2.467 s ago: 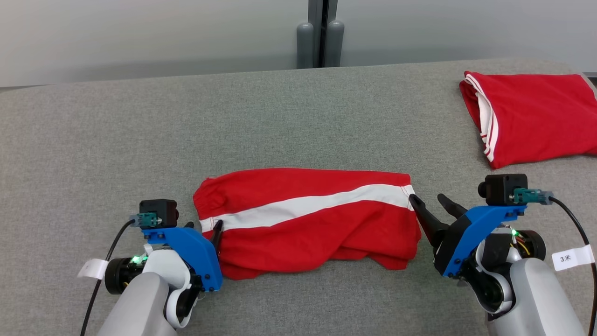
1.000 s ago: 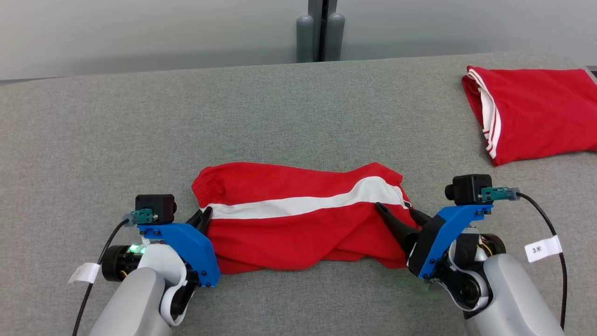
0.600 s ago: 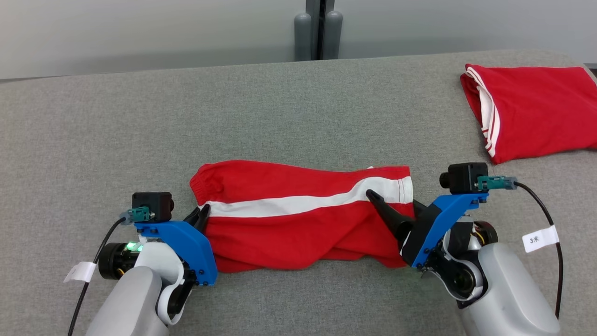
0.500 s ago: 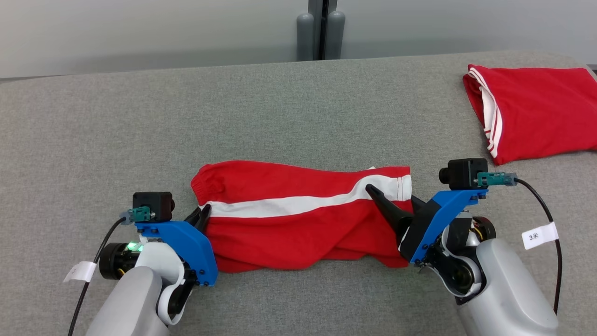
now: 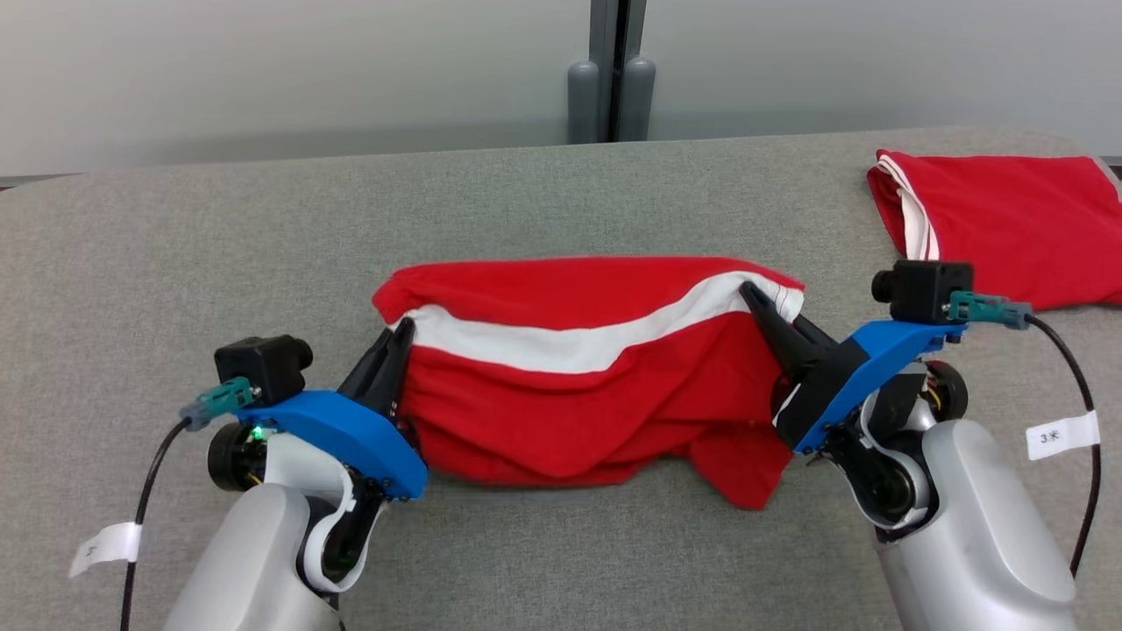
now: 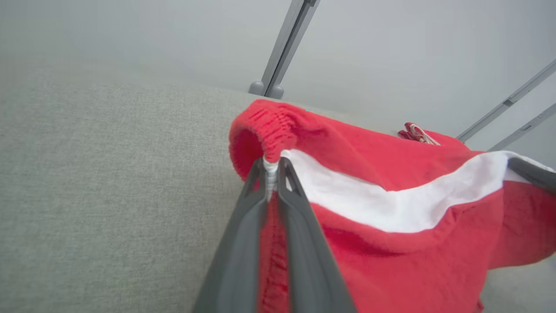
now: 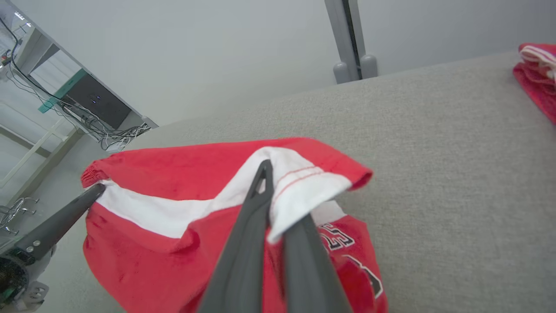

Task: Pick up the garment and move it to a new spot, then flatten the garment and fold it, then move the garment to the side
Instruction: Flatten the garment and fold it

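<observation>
Half a second ago the right jaws stood apart around the garment's end; now they have closed on it, and both ends have come up off the grey surface (image 5: 175, 245). At the left, the left gripper (image 5: 400, 336) is pinched tight on the waistband (image 6: 265, 126), with cloth caught only near the tips of its jaws, a thin bite that a sideways tug could pull free. The garment (image 5: 578, 394) hangs slack between the two sets of jaws, its white stripe sagging in the middle. The right gripper (image 5: 752, 294) is clamped on the hem (image 7: 304, 182), whose white edge drapes over one finger, so how many layers sit inside those jaws is hard to say. Below the right jaws a loose corner (image 5: 745, 478) droops towards the surface; if only the top layer is held, the rest may drop open or drag during the carry. Well beyond the right jaws lies a second red garment (image 5: 1008, 228), which a wide swing could disturb.
</observation>
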You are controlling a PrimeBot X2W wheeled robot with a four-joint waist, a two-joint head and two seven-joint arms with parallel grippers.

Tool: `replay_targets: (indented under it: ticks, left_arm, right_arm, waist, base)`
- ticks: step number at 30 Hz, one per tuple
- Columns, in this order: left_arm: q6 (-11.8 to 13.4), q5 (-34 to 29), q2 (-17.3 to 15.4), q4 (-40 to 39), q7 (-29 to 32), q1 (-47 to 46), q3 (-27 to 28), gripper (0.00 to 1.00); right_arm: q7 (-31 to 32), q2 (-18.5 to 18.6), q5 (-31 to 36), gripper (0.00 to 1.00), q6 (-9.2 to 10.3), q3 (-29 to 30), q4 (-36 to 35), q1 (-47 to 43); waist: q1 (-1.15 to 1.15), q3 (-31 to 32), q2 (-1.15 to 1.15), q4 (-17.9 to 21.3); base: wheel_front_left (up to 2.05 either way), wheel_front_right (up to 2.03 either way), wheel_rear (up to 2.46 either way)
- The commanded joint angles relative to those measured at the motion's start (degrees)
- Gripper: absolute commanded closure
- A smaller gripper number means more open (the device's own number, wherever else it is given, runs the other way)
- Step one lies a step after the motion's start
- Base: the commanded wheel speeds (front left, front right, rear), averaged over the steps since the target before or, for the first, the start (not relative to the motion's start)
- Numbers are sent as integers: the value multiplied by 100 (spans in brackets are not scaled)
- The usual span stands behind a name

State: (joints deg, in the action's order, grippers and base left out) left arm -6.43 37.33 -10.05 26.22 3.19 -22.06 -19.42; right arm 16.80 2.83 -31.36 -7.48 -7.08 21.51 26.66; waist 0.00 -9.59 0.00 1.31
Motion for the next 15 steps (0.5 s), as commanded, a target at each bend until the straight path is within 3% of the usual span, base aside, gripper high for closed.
replay_targets:
  ticks: [1,8,12,15]
  left_arm:
    - [-45,125,23,-206,-73,49,40,100]
    - [-100,850,-236,-1172,381,-428,193,100]
    - [-110,1151,-405,-1201,802,-1223,337,100]
    - [-113,1291,-511,-1080,856,-1975,541,100]
  right_arm:
    - [-19,16,-28,100,-3,26,-199,-91]
    - [402,17,388,100,-3,366,-1111,259]
    - [703,14,795,100,-3,392,-1068,1085]
    - [582,27,1054,100,-3,407,-816,1861]
  waist:
    - [0,18,0,6]
    - [0,-277,0,18]
    - [0,-707,0,79]
    - [0,-1038,0,167]
  base:
    - [0,0,0]
    - [0,0,0]
    - [0,0,0]
    - [0,0,0]
